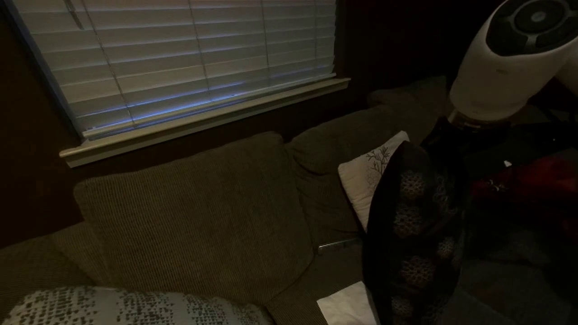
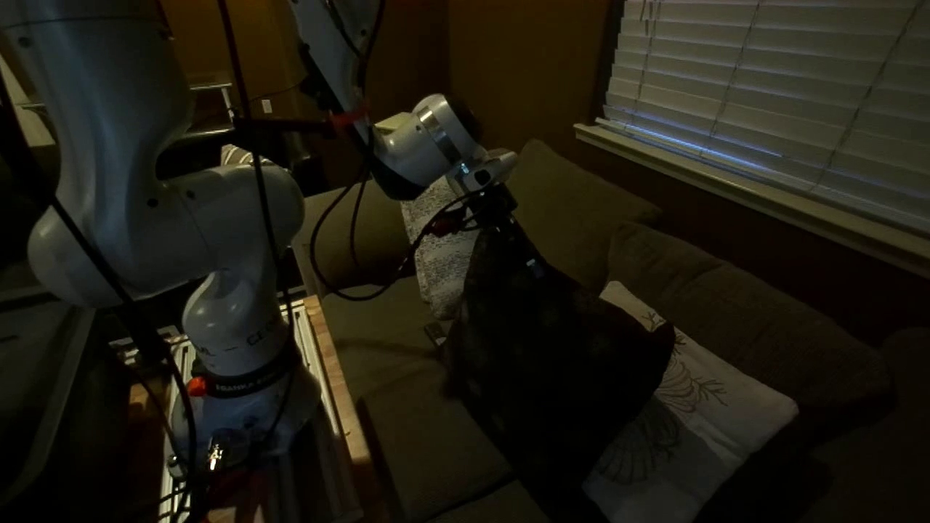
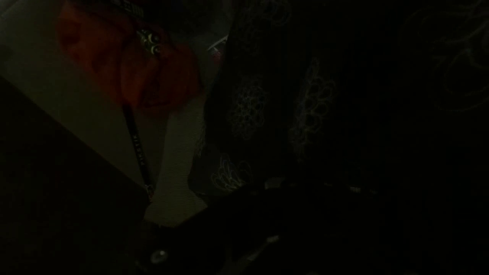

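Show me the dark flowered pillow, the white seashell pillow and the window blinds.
Dark flowered pillow [image 1: 417, 234], in an exterior view: middle of its flowered face.
White seashell pillow [image 2: 699, 425], in an exterior view: middle of its uncovered part.
Window blinds [image 1: 185, 58], in an exterior view: middle slats.

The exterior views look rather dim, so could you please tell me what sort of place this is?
Most likely a living room in a home: both exterior views show a sofa, a dark pillow and window blinds.

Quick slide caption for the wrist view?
Dim wrist view: dark flowered pillow up close, red cloth and black lettered strip at frame left.
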`<state>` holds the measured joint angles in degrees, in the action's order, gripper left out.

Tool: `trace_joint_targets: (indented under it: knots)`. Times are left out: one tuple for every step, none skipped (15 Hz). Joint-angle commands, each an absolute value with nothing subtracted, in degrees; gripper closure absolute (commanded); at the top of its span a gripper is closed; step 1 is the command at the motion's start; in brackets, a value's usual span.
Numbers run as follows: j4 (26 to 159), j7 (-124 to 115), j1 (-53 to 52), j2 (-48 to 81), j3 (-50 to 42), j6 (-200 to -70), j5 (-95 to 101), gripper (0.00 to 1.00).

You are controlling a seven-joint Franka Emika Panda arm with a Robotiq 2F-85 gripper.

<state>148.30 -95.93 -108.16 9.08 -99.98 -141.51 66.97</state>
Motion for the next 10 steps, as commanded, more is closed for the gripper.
trace_joint_targets:
  knots:
    - [148.3, -95.0, -110.2, 14.5, -106.1, -146.9, 69.7, 0.99]
    - [148.6, -94.5, -110.3, 15.1, -107.3, -148.2, 69.6, 0.99]
    - [148.9, -94.1, -110.3, 15.5, -108.3, -149.1, 69.5, 0.99]
    - [149.2, -93.4, -110.3, 15.8, -109.2, -149.5, 69.0, 0.99]
    - [149.6, -93.0, -110.2, 16.1, -109.9, -149.8, 68.9, 0.99]
    - [149.8, -92.6, -110.0, 16.3, -110.5, -149.8, 68.9, 0.99]
    - [150.1, -92.3, -109.8, 16.5, -111.0, -149.7, 69.0, 0.99]
    - [150.2, -92.2, -109.4, 16.4, -111.3, -149.4, 69.2, 0.99]
    - [150.3, -91.8, -109.2, 16.2, -111.7, -149.3, 69.3, 0.99]
    - [150.5, -91.8, -108.7, 15.9, -112.1, -149.2, 69.6, 0.99]
